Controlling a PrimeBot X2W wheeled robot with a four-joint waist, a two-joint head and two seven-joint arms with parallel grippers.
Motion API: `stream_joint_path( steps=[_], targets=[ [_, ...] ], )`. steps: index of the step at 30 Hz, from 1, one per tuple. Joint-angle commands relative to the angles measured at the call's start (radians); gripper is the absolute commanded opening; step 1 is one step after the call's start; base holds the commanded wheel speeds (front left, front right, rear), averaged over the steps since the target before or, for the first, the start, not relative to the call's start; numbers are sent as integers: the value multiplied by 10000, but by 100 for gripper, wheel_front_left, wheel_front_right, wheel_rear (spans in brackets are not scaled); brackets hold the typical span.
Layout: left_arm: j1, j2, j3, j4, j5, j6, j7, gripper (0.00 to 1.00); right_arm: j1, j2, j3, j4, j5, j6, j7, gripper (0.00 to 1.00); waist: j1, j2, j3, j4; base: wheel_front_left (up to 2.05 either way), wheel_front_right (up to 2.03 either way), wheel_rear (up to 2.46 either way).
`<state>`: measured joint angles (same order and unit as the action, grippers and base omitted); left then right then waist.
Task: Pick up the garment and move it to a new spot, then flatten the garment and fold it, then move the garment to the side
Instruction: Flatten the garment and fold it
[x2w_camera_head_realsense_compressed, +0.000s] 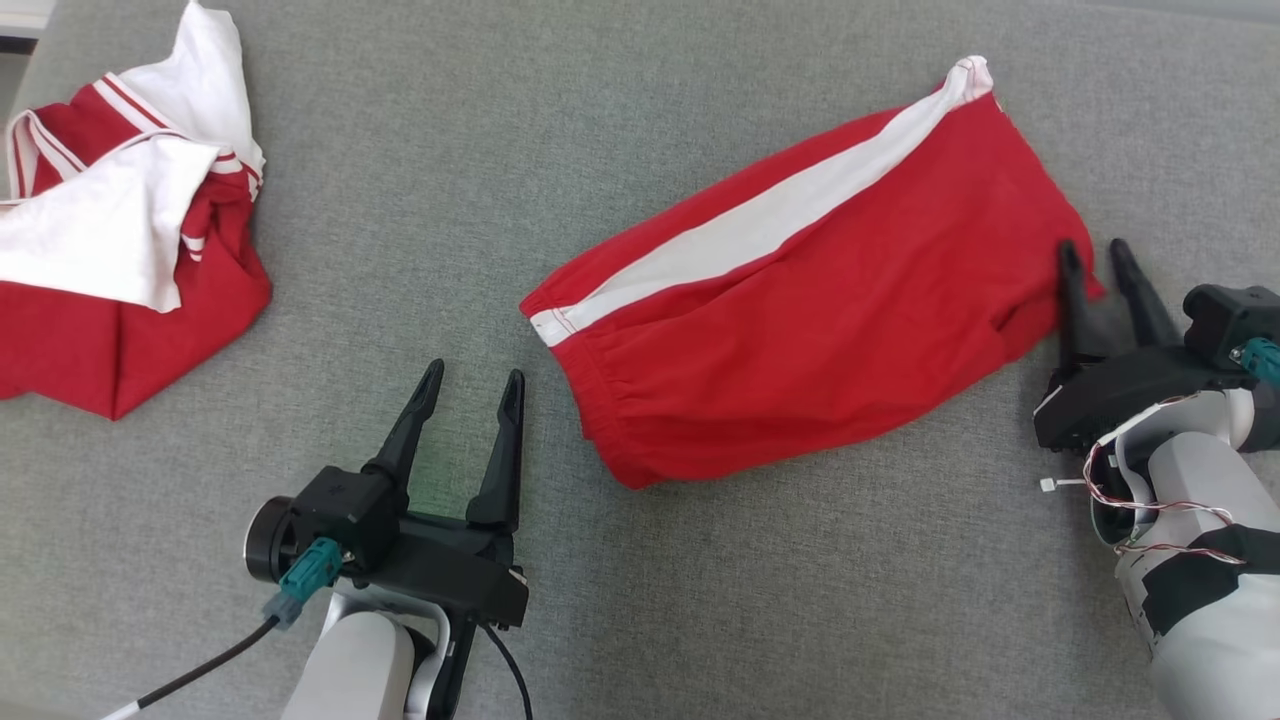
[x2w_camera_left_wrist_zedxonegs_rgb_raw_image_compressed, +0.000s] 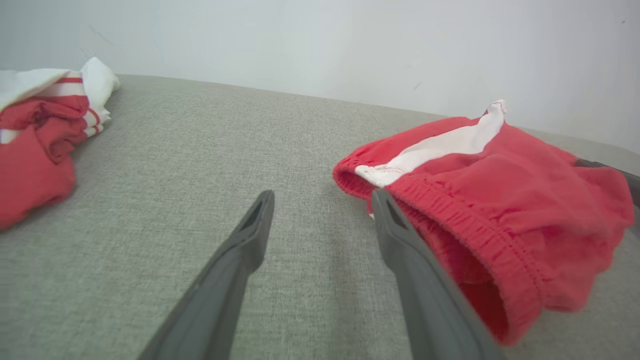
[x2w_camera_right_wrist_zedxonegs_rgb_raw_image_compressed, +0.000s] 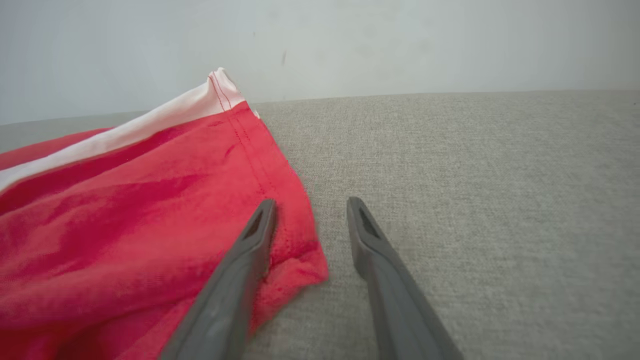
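Observation:
The garment (x2w_camera_head_realsense_compressed: 820, 300) is a pair of red shorts with a white side stripe, lying folded and slanted on the grey surface. My left gripper (x2w_camera_head_realsense_compressed: 475, 372) stands open just left of the elastic waistband, holding nothing. In the left wrist view the gripper (x2w_camera_left_wrist_zedxonegs_rgb_raw_image_compressed: 322, 195) has its right finger beside the waistband of the garment (x2w_camera_left_wrist_zedxonegs_rgb_raw_image_compressed: 500, 190). My right gripper (x2w_camera_head_realsense_compressed: 1093, 246) is open at the shorts' right hem corner. The right wrist view shows that gripper (x2w_camera_right_wrist_zedxonegs_rgb_raw_image_compressed: 311, 202) with its left finger over the edge of the garment (x2w_camera_right_wrist_zedxonegs_rgb_raw_image_compressed: 125, 225) and the corner lying loose between the fingers.
A second red and white piece of clothing (x2w_camera_head_realsense_compressed: 110, 250) lies crumpled at the far left; it shows in the left wrist view too (x2w_camera_left_wrist_zedxonegs_rgb_raw_image_compressed: 35, 135). Bare grey fabric surface (x2w_camera_head_realsense_compressed: 420, 180) spreads between the two pieces. A pale wall (x2w_camera_right_wrist_zedxonegs_rgb_raw_image_compressed: 400, 45) rises behind the surface.

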<state>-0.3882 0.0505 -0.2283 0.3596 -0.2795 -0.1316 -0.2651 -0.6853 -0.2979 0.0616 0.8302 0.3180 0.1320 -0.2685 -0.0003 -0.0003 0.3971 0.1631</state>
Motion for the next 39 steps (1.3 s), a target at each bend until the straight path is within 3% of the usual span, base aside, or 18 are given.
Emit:
stream_joint_path(
  steps=[1,6,19,21,22,28,35,37,38,39],
  targets=[
    [193,-1,31,-13,112,23,13,100,501,233,76,523,224,-26,83,0,3,3,-101,34,0,0,0],
    [386,0,115,86,163,23,13,100,815,370,-54,605,681,-26,84,0,3,3,-384,-9,0,0,0],
    [701,1,232,204,256,23,13,100,1441,634,-550,-624,1152,-26,51,0,3,3,-810,-347,0,0,0],
    [691,1,196,217,231,23,13,100,1365,652,-608,-720,1092,-26,47,61,3,3,-777,-347,0,0,0],
    [685,1,188,227,207,25,13,100,1311,681,-635,-750,1091,-26,47,100,3,3,-764,-341,0,0,0],
    [797,1,185,261,134,25,13,100,1112,745,-590,-783,874,-26,46,100,3,3,-746,-285,0,0,0],
    [792,-1,169,291,80,25,13,100,794,834,-297,571,571,-26,54,100,3,3,-797,-197,0,0,0],
    [762,-1,159,278,67,23,13,100,695,868,-197,973,518,-26,58,49,3,3,-817,-168,0,0,0],
    [748,-1,156,268,71,23,13,100,643,894,-134,1154,532,-25,61,11,3,3,-831,-155,0,0,0],
    [739,1,153,263,83,25,13,100,606,922,-95,1276,586,-25,71,0,3,3,-857,-142,0,0,0]
  ],
)
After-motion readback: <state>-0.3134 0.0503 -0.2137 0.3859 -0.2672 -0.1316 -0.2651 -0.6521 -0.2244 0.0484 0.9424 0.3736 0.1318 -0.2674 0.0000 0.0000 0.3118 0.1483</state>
